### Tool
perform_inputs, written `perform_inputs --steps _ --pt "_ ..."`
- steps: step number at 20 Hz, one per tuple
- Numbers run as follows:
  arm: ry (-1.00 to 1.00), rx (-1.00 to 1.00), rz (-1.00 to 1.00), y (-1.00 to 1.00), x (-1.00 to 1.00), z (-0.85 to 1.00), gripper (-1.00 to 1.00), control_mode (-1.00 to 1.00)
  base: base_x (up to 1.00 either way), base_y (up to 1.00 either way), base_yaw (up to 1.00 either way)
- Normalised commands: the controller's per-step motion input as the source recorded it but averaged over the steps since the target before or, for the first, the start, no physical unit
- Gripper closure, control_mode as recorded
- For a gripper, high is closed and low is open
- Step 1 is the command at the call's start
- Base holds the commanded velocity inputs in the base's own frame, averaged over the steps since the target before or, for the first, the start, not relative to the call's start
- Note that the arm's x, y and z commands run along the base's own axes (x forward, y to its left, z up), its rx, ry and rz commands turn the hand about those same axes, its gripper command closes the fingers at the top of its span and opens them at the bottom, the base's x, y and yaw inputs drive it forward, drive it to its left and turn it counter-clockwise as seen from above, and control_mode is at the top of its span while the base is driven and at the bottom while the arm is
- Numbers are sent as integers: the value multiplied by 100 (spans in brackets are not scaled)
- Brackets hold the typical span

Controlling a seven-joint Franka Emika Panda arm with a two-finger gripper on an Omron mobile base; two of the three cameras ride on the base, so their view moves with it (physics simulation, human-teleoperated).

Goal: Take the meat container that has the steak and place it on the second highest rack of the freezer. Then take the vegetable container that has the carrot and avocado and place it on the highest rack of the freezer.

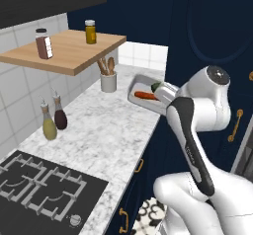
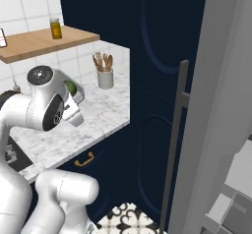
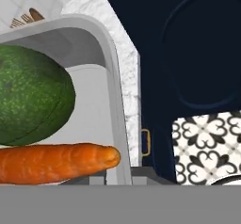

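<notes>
Grey plastic, that tray (image 1: 140, 87), and it sits tilted at the far edge of the marble table (image 1: 99, 130), the carrot (image 1: 146, 95) and avocado (image 1: 156, 86) inside it. The pincer (image 1: 164, 94) is clamped narrow on the tray's near rim, by the look of the hand view, where the carrot (image 3: 54, 162) lies right at the bottom and the avocado (image 3: 33, 96) bulks just above it. The tray looks raised at one end, so I'd judge the lift is under way. The freezer (image 2: 216, 110) stands open off to the right, its door and dark bar handle (image 2: 175, 144) near the arm. To do this well, keep the tray level so nothing rolls out, swing it clear of the navy cabinet (image 2: 147, 56), and carry it round to the top rack. A rim hold like this could slip if hurried.
</notes>
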Motion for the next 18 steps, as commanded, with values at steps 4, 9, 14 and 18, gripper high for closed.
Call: perform_inputs --steps 4,9,14,18 --pt "0 -4 0 -14 -100 61 100 -100 0 0 0" --pt "6 -8 0 -3 -100 37 100 -100 0 0 0" --pt "21 -3 1 0 -100 26 100 -100 0 0 0" --pt "32 0 0 0 -88 2 100 -100 0 0 0"
